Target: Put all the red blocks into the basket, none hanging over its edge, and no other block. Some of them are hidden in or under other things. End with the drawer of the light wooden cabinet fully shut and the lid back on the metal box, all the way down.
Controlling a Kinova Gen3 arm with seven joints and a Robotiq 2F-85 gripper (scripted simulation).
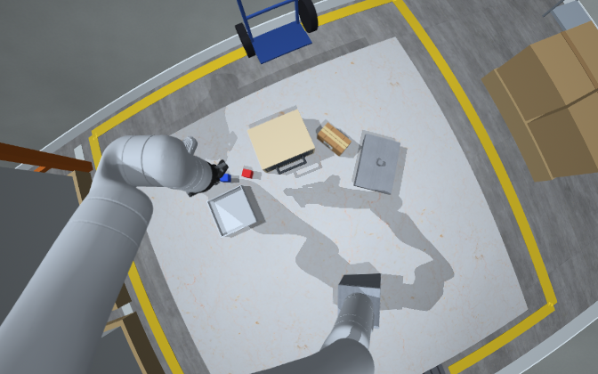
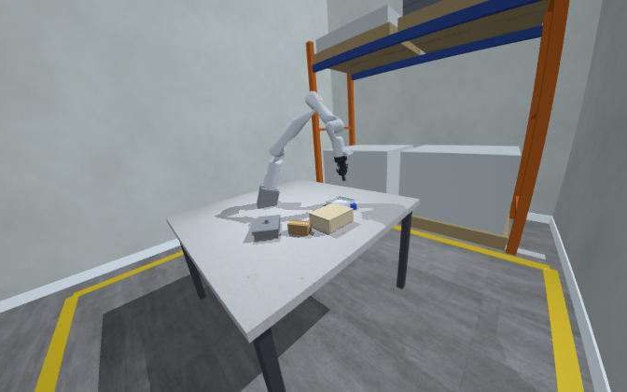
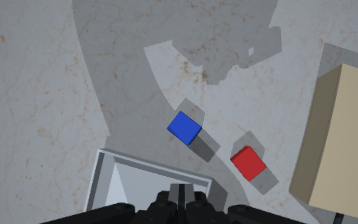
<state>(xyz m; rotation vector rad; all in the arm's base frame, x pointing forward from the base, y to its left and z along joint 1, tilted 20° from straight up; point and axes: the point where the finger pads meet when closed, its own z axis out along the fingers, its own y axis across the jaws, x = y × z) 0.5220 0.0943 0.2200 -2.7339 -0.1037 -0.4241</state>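
Blue blk [image 1: 225, 177] [image 2: 353, 206] [image 3: 184, 128], red blk [image 1: 246, 173] [image 3: 248, 163], lt-grey bskt [image 1: 214, 218] [image 2: 334, 199] [image 3: 153, 171], brn-striped box [image 1: 334, 138] [image 2: 299, 228]
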